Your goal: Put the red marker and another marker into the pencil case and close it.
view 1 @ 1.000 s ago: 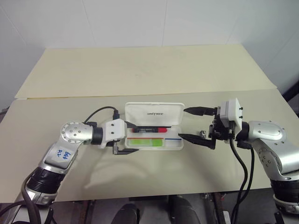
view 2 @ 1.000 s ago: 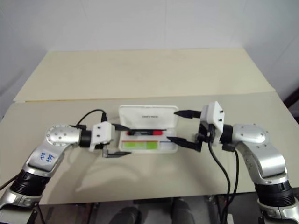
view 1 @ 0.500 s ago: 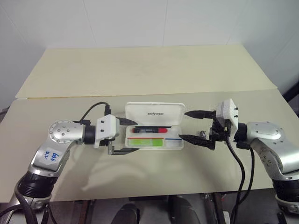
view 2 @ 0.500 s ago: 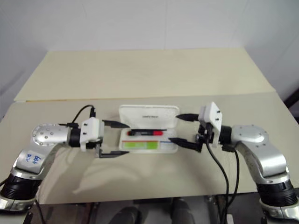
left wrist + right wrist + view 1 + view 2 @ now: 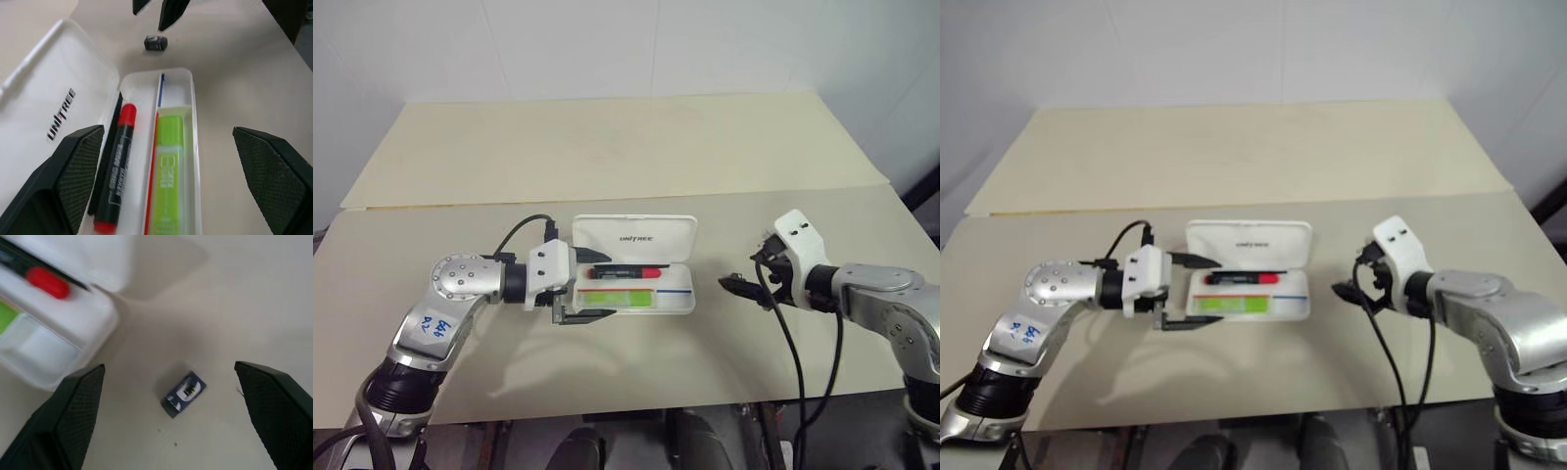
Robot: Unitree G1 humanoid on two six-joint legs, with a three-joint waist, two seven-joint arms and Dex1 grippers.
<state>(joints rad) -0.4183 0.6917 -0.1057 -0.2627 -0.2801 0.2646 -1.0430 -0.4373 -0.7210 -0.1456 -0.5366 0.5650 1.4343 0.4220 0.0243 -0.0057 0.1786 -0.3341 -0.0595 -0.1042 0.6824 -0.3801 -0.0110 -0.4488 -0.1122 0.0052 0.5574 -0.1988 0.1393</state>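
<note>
— White plastic, the pencil case (image 5: 636, 277) lies open mid-desk (image 5: 607, 166), its lid standing up along the far edge. Are both markers in?

— Yes. The red marker (image 5: 115, 169) lies in the tray on the lid side, the lime-green marker (image 5: 167, 171) alongside it on the near side, both running along the case's long axis.

— So closing is what's left, I'd say. Which arm is nearer?

— The left gripper (image 5: 584, 288), jaws spread wide and empty, straddling the case's left end. The right gripper (image 5: 740, 286), also wide open and empty, hangs well apart to the right, over a small dark block (image 5: 185, 393).
</note>
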